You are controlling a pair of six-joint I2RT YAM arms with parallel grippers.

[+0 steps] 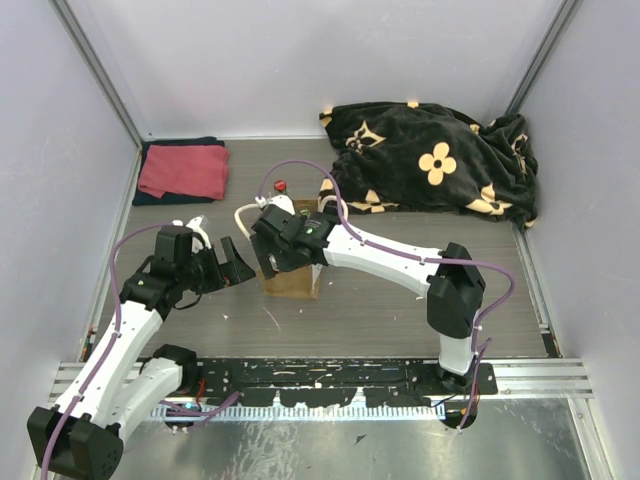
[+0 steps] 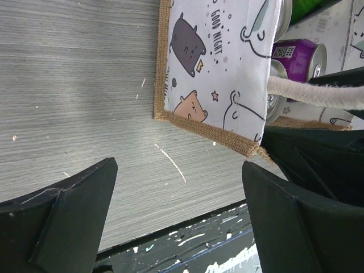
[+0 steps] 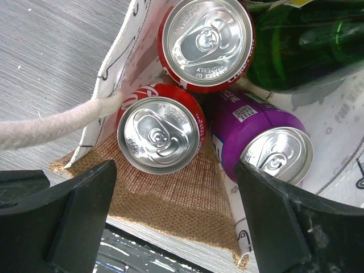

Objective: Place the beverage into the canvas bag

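Observation:
The canvas bag (image 1: 292, 281) stands upright mid-table, tan burlap with a cartoon-print lining (image 2: 216, 62) and cream rope handles (image 3: 51, 126). In the right wrist view I look down into it: two red cans (image 3: 161, 134), a purple can (image 3: 267, 142) and a green bottle (image 3: 307, 45) stand inside. My right gripper (image 3: 176, 170) is open and empty just above the bag's mouth (image 1: 278, 248). My left gripper (image 2: 179, 170) is open and empty, low over the table just left of the bag (image 1: 232, 264). The purple can (image 2: 297, 57) also shows in the left wrist view.
A folded red towel (image 1: 183, 170) lies at the back left. A black blanket with tan flowers (image 1: 430, 160) is heaped at the back right. A red-capped bottle (image 1: 281, 185) stands inside the bag, at its back left. The metal rail (image 1: 330, 385) runs along the near edge.

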